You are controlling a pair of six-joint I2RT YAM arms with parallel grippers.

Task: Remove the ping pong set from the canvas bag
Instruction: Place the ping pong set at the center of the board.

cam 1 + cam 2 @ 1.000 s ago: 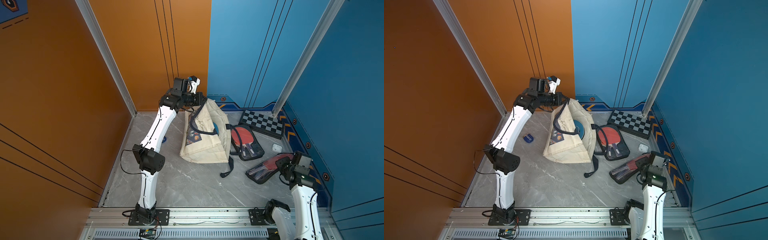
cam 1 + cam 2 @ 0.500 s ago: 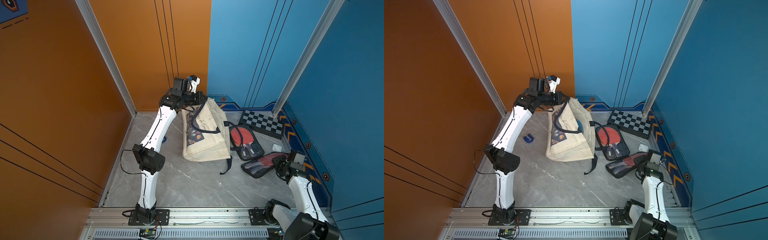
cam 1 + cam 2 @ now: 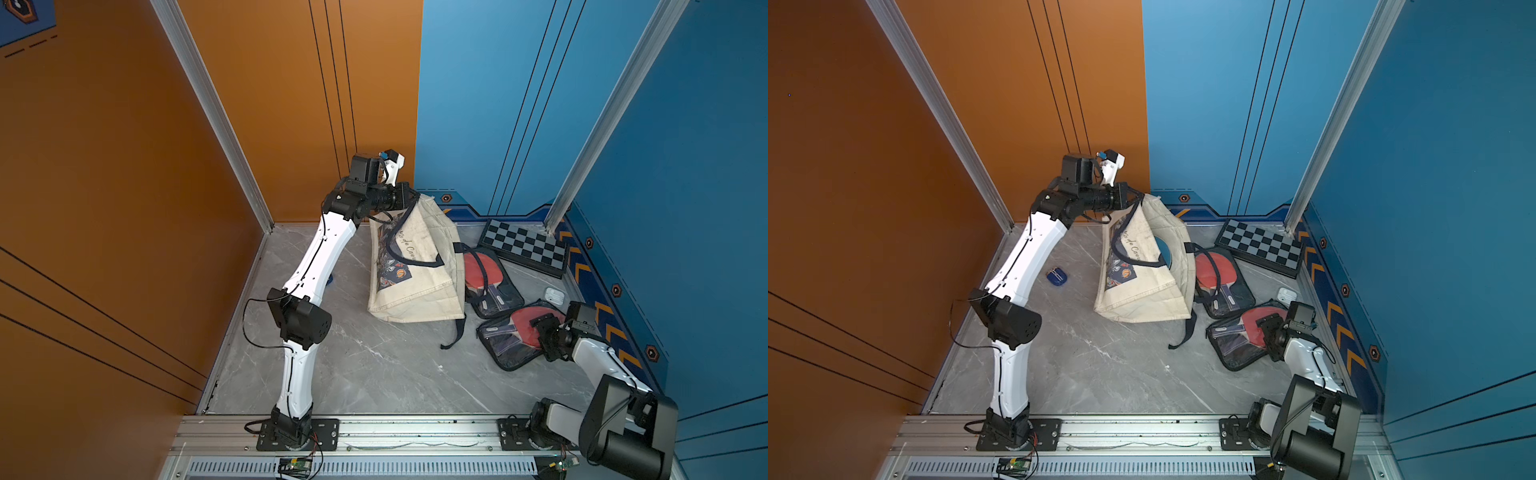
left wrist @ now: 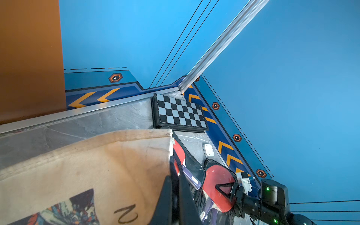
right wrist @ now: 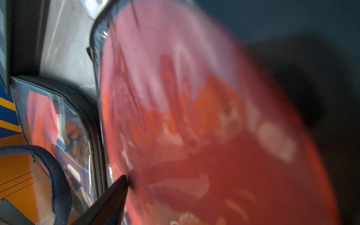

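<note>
Two pouches with red paddles lie on the desk [image 3: 374, 374], out of the canvas bag [image 3: 415, 286]: the first pouch [image 3: 494, 286] against the bag's side, the second pouch [image 3: 505, 343] just in front of it. A second ago the second pouch hung tilted off the desk in the right end effector [image 3: 542, 326]. Now it lies flat, and that end effector hovers over its red face with jaws spread wide, gripping nothing. A round blue thing [image 3: 1165, 252] sits inside the bag, showing through the mouth in a top view. The left end effector [image 3: 409, 200] stays pinched tight on the bag's top edge, holding it up as before. A chequered board [image 3: 524, 248] and a small white case [image 3: 555, 296] lie beyond the pouches.
</note>
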